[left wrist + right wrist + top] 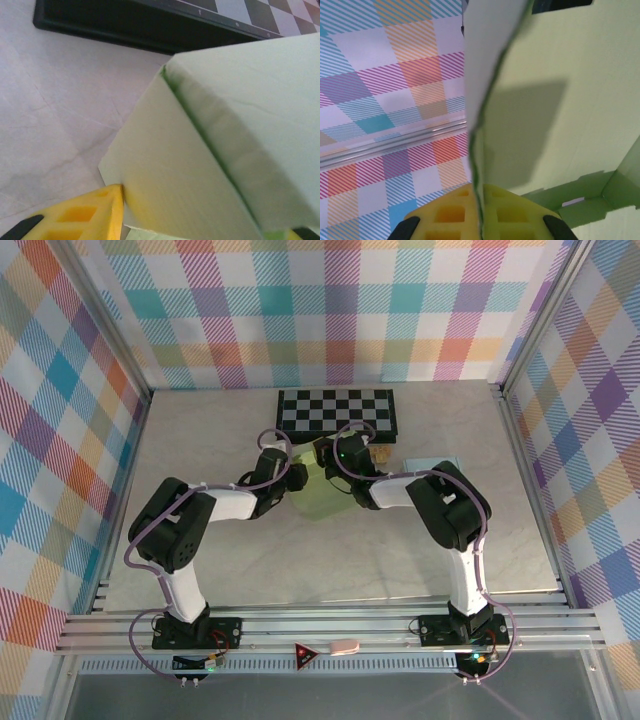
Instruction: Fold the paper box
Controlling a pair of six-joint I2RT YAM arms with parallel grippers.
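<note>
Between right fingers (445,216), paper box (580,75) (edge-on)

The paper box (320,495) is pale green. The chessboard (337,412) has black and white checks. The walls (340,310) carry pastel plaid. The surface (200,440) is cream marble. The jaws are yellow.

Pale green card, matt and faintly creased along its folds, makes up the paper box (225,150), its thin cut edge running between yellow pads (445,217) of moulded, waffle-holed plastic or rubber. The bench (330,560) beneath is smooth and marble-veined with a soft sheen, and the chessboard (336,412) has a dark, slightly shiny rim. The plaid walls (340,300) look like printed cloth, framed by brushed metal rails (330,625).
</note>
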